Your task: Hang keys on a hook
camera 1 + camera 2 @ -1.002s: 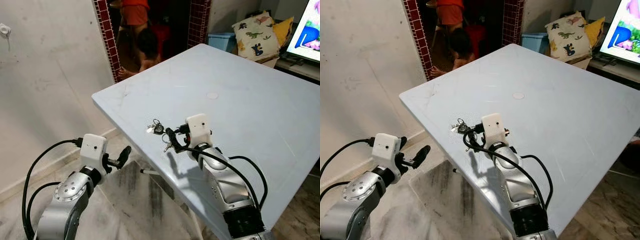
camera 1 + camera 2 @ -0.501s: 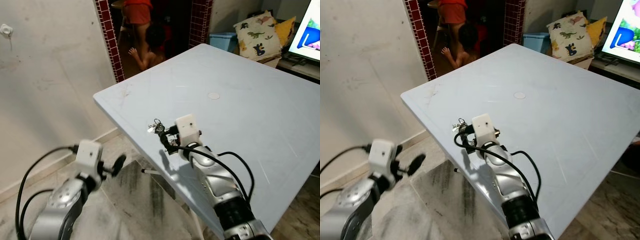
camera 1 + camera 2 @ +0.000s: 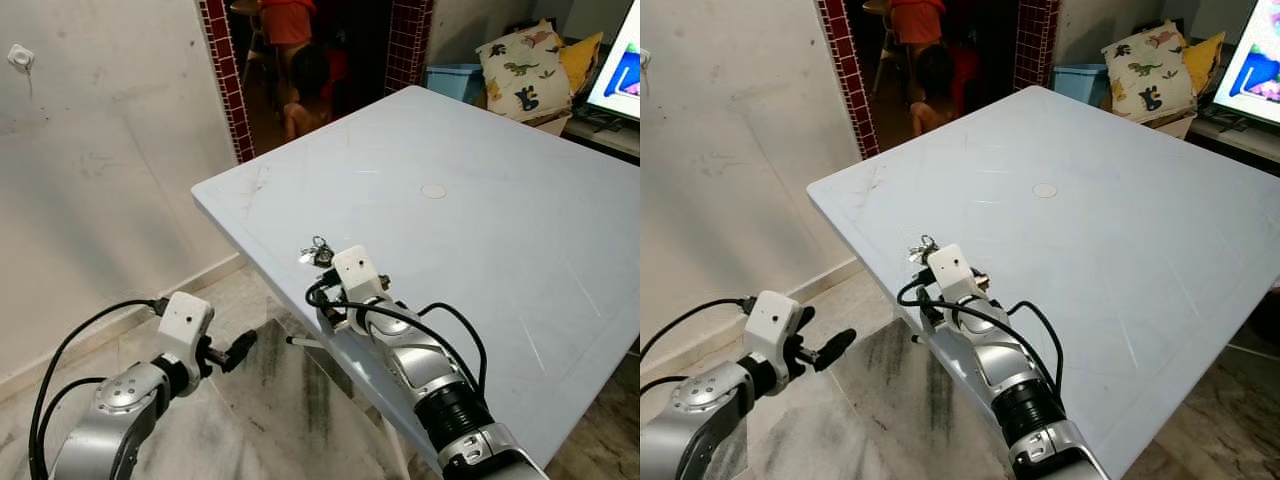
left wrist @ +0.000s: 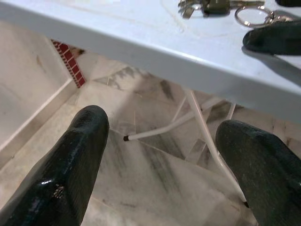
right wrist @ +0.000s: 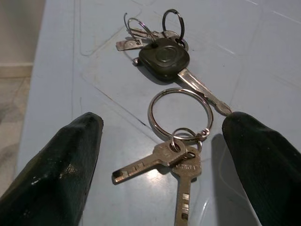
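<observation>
Two fingers of my right tool (image 5: 160, 155) spread wide, straddling keys (image 5: 167, 89) near the tabletop (image 3: 480, 210) front-left edge; pickup step, next lower and clench. Left tool (image 4: 169, 155) released, idle.

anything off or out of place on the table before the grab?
Nothing damaged or spilled. The keys lie flat near the edge of the white table, close to its corner, rings splayed loosely. The right gripper has its jaws open around them. The left gripper hangs open beside the table edge.
</observation>
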Controlling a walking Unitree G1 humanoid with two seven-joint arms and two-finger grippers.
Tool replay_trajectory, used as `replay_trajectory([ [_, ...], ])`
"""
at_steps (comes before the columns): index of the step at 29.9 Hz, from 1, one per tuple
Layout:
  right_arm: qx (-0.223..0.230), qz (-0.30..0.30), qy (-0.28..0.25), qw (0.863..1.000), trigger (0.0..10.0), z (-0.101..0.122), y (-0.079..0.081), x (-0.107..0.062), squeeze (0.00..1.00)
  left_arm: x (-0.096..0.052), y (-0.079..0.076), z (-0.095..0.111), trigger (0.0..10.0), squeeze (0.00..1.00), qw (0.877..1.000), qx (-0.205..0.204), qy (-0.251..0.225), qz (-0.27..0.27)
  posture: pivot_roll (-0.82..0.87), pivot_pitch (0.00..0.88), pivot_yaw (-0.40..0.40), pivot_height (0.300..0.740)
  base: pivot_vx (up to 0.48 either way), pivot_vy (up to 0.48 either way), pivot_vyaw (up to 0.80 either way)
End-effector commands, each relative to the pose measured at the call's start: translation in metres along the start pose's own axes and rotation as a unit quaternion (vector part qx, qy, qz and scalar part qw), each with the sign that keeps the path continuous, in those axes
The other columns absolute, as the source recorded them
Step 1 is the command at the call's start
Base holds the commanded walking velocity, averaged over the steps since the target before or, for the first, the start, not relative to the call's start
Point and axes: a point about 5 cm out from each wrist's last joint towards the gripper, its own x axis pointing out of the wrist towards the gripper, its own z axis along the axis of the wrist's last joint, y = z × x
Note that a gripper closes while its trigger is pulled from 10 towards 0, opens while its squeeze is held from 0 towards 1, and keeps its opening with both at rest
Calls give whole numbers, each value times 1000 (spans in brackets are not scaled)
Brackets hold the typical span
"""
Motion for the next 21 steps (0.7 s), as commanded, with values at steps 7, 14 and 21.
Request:
replay_trajectory([
  [7, 26, -18, 23, 999, 0, -5, -6, 2, 0, 7, -10, 7, 10000, 0, 999, 34, -13, -33, 96, 0, 92, 740, 0, 0, 0],
  [14, 65, -12, 53, 996, 0, -17, -7, 0, 0, 8, -24, 16, 10000, 0, 996, 17, -44, -70, 92, 0, 88, 740, 0, 0, 0],
  [21, 70, -16, 59, 996, 0, -20, -10, 0, 0, 10, -29, 13, 10000, 0, 995, 29, -41, -84, 83, 0, 83, 740, 0, 0, 0],
])
